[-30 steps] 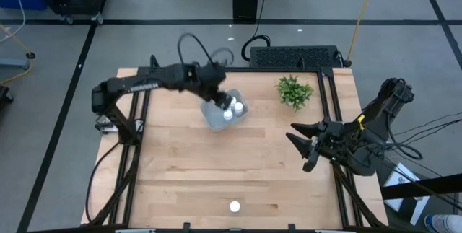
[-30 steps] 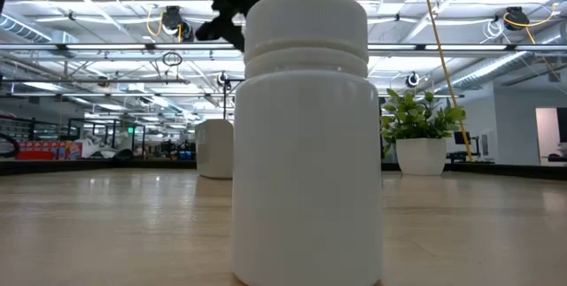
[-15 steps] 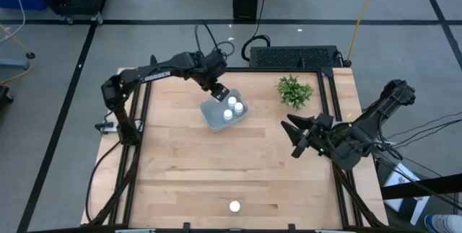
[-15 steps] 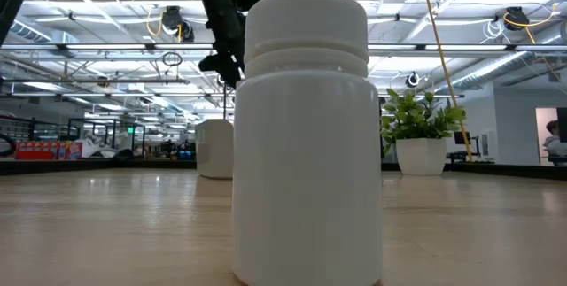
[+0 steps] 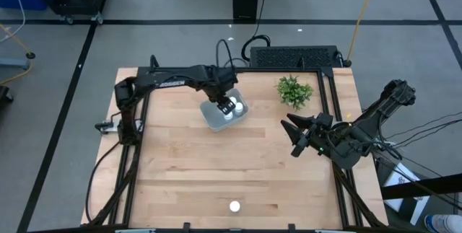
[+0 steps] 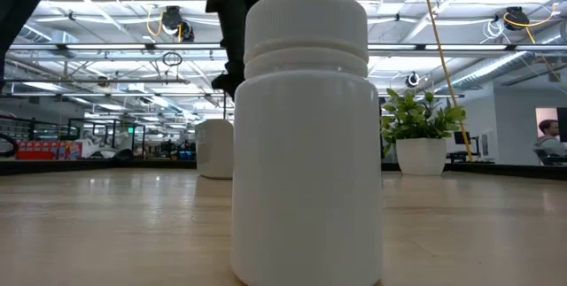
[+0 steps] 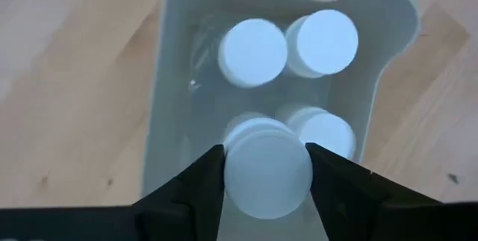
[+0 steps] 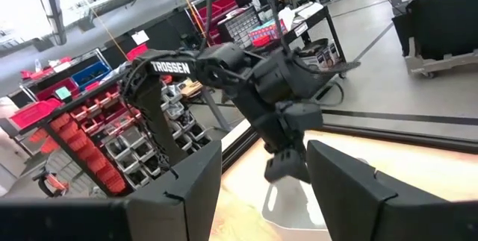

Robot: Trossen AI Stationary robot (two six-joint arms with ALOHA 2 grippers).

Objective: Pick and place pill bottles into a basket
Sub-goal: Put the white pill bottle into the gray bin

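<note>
Two dark, near-black jointed arms, left arm [image 5: 173, 83] with white lettering along its long link, a thin black cable looping above its wrist, right arm [image 5: 375, 117] chunky with bundled black cables trailing off, broad, flat, matt black fingers [image 8: 340, 189]
</note>
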